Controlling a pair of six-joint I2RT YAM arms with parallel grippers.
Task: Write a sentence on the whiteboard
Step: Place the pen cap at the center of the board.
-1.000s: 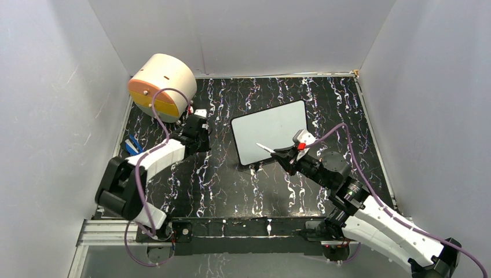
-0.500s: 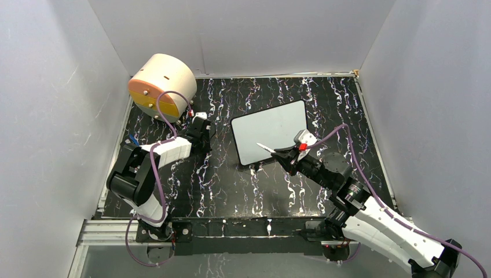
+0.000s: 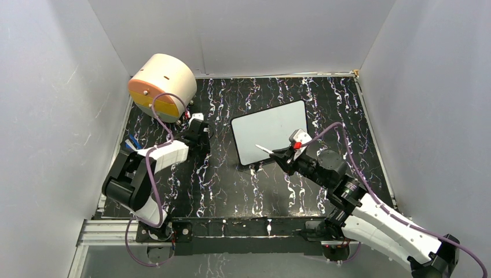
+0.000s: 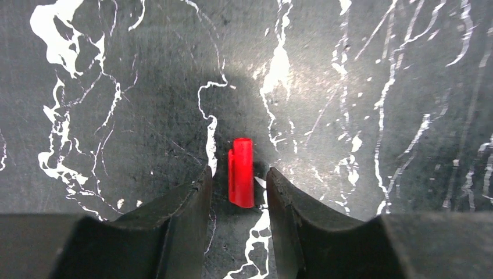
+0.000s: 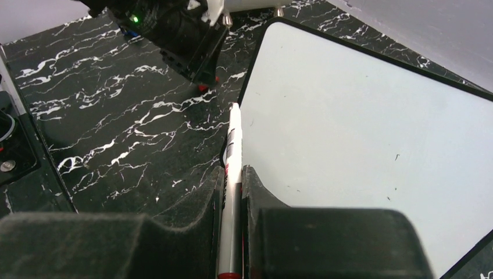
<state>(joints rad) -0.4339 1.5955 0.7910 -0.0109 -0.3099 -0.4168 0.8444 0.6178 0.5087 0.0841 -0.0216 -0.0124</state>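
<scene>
While your right gripper (image 5: 232, 172) clamps the white marker (image 5: 234, 131), label unreadable, over the whiteboard's (image 5: 360, 116) 7 o'clock corner, your left gripper (image 4: 237, 173) stands slightly parted around a red cap (image 4: 242, 168) at the board's 9 o'clock.

Left gripper (image 4: 238, 172) spread (aimed downward); right gripper (image 5: 232, 170) clamps a marker (image 5: 234, 129).

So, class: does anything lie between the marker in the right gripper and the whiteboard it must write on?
Nothing visible does. The whiteboard is bare, and the marker, clamped in the right gripper, points along its edge. The red cap lies between the left gripper's open jaws, away from the board.
</scene>
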